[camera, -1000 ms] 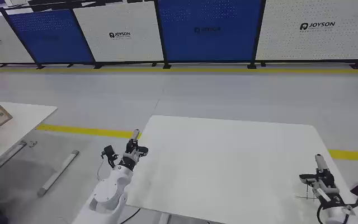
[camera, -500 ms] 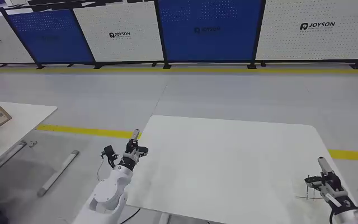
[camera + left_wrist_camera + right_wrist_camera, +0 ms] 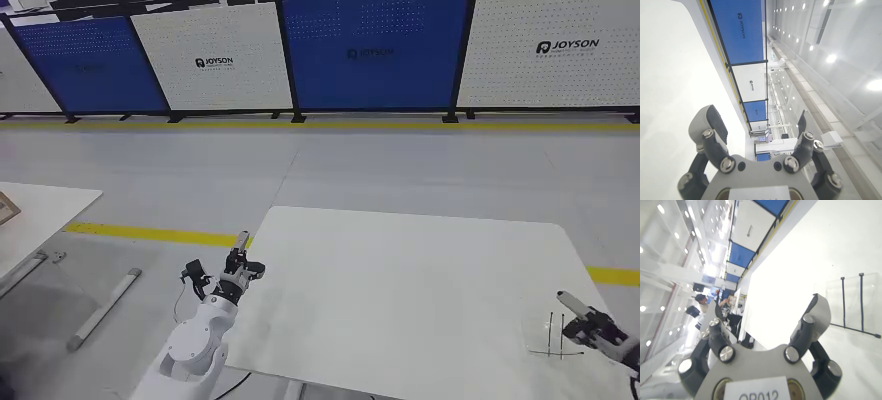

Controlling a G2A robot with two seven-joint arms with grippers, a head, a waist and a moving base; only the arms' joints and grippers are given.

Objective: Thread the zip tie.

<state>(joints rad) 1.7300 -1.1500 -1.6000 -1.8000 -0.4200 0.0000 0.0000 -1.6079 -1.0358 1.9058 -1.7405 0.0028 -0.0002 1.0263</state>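
White surface (image 3: 400,290) carries zip ties (image 3: 861,302), apparently unthreaded, just beside the right hand (image 3: 765,302); it and the left hand (image 3: 758,113) both gape empty, so threading is not yet begun

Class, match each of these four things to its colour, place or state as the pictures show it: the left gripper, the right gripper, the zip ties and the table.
Things:
1. left gripper
2. right gripper
3. zip ties
4. table

Place, colour or state:
A. black, lying on a clear sheet
B. open, at the table's left edge
C. white, bearing the sheet
D. open, close beside the zip ties

Pairs: 1-B, 2-D, 3-A, 4-C
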